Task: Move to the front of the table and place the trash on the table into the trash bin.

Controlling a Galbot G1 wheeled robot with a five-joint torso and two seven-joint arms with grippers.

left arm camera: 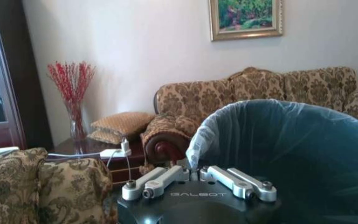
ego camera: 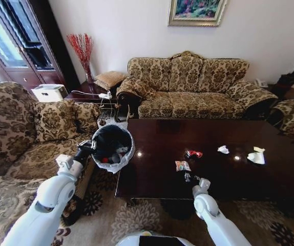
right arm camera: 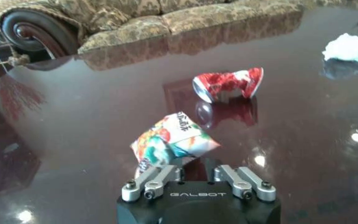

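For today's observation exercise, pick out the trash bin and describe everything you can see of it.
The trash bin is small, round and black, lined with a translucent whitish plastic bag folded over its rim. It is tilted, its mouth facing up toward the head camera, beside the table's left end, in front of a patterned armchair. The left gripper is at its rim. Inside lie several pieces of litter, some red and white. The left wrist view shows the bag's crinkled edge and dark interior.
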